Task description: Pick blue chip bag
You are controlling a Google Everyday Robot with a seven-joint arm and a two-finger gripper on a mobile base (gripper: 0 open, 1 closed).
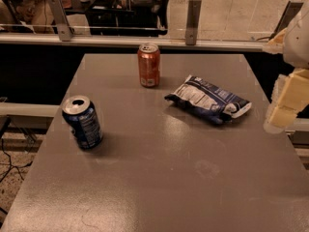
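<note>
- Broadly, we see a room with a pale floor (pixel 227 8) at the back. Dark furniture (pixel 125 8) stands behind a low glass barrier (pixel 120 30), which is held by upright metal posts (pixel 193 14) on a long rail.
- Next comes the grey table (pixel 159 178), which fills most of the view. Its far edge lies just in front of the rail, and its matte top shows faint smudges.
- At the right border we find the cream-coloured gripper (pixel 282 108), hanging beside the table's right edge at about the height of the bag. We cannot tell whether it is spread or pressed together. It is apart from everything on the table.
- Then the blue chip bag (pixel 208 99) lies flat on the far right part of the table, crumpled, with its white printed panel up. Its white end points to the right, toward the gripper, which is near it but not touching.
- Near the left edge stands a dark blue soda can (pixel 83 122), its opened top showing, well apart from the bag.
- Smallest, an orange soda can (pixel 148 65) stands upright near the far edge, left of the bag.
</note>
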